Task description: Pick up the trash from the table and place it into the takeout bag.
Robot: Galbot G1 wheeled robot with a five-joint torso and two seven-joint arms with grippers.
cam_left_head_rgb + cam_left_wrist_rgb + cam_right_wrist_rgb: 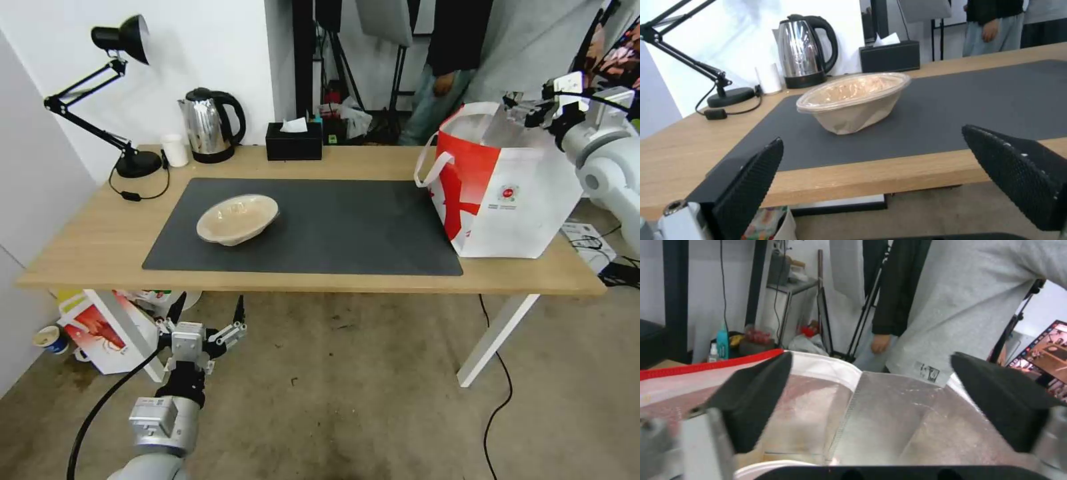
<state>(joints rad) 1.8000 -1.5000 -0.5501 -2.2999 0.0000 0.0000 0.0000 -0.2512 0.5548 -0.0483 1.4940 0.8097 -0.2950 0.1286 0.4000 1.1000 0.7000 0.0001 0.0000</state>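
A shallow beige bowl [237, 219] lies tilted on the left part of the dark grey mat [347, 227] on the light-wood table [333, 283]. My left gripper [203, 320] hangs open in front of the table's front edge, level with the bowl. In the left wrist view its fingers [751, 180] frame the bowl [853, 100] from a distance. The white takeout bag [507, 193] with a red side panel stands open at the table's right end. My right gripper [533, 107] hovers open over the bag's mouth, above the silvery lining [907, 416], holding nothing.
A steel kettle [210, 123], a black tissue box [293, 140], a white cup [175, 150] and a black desk lamp [120, 87] line the table's back edge. A smaller red-and-white bag [100, 333] sits on the floor by the left table leg. Cables run across the floor at right.
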